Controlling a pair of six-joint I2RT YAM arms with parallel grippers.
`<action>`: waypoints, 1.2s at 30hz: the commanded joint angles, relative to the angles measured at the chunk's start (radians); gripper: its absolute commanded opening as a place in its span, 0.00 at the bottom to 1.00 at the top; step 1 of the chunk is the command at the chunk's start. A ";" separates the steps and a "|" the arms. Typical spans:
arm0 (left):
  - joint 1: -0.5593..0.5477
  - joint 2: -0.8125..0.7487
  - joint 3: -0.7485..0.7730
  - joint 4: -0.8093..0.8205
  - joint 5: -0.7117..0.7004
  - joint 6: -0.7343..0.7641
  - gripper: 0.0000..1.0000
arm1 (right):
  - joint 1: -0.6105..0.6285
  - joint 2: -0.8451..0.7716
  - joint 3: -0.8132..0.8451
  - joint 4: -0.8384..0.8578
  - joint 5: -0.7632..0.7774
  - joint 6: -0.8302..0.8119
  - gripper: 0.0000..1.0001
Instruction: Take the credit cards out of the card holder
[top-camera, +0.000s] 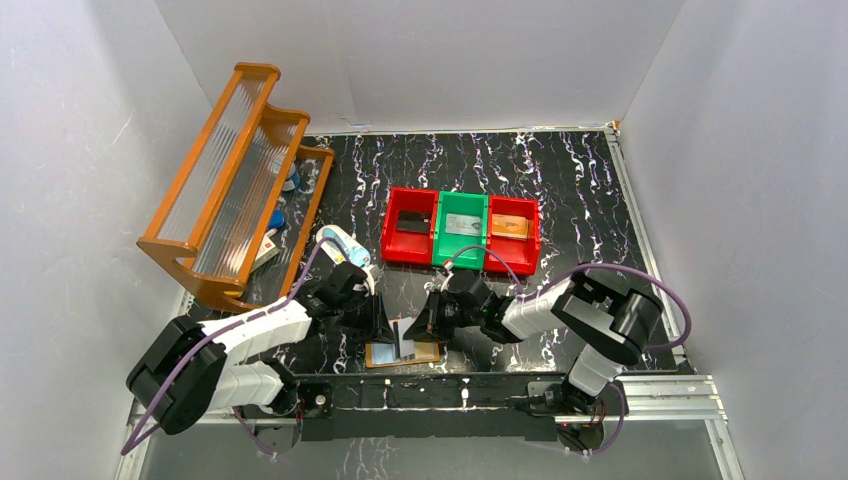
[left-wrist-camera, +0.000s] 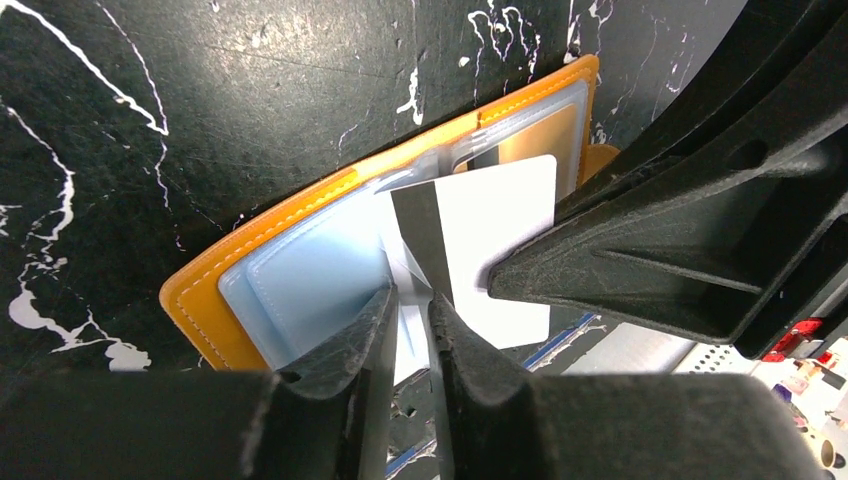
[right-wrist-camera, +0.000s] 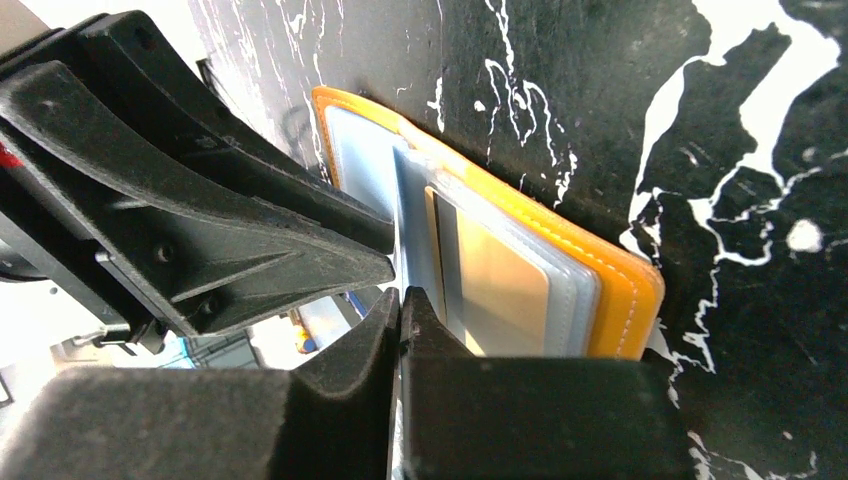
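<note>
In the top view, the card holder (top-camera: 428, 352) is seen lying flat on the black marbled table (top-camera: 580, 190) close to its near edge, its long axis set left to right along that edge. A credit card (top-camera: 405, 337) is raised out of it, tilted up between the left gripper (top-camera: 385, 325) and the right gripper (top-camera: 428, 322); the finger gaps cannot be judged from here. In the left wrist view, the card holder (left-wrist-camera: 300, 215) is shown running from lower left to upper right, window face up, with pale blue pockets exposed. The credit card (left-wrist-camera: 500, 230) is revealed as white with a dark stripe. The left gripper (left-wrist-camera: 410, 310) is held narrowly apart astride its edge, and it cannot be told whether pressure is applied. The right gripper (left-wrist-camera: 495, 275) is met at the card's face. In the right wrist view, the right gripper (right-wrist-camera: 400, 300) is seen pressed together on the thin edge of the credit card (right-wrist-camera: 412, 230), with the left gripper (right-wrist-camera: 390, 250) just beside it. The stitched orange rim of the card holder (right-wrist-camera: 620, 290) is also seen.
</note>
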 joint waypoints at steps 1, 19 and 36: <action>-0.006 -0.052 -0.020 -0.048 -0.042 -0.006 0.23 | -0.002 -0.090 0.030 -0.089 0.043 -0.065 0.03; -0.004 -0.321 0.145 -0.336 -0.283 0.052 0.70 | -0.013 -0.645 0.037 -0.521 0.429 -0.370 0.00; 0.004 -0.303 0.351 -0.544 -0.609 0.272 0.98 | -0.023 -0.677 0.246 -0.587 1.000 -1.230 0.00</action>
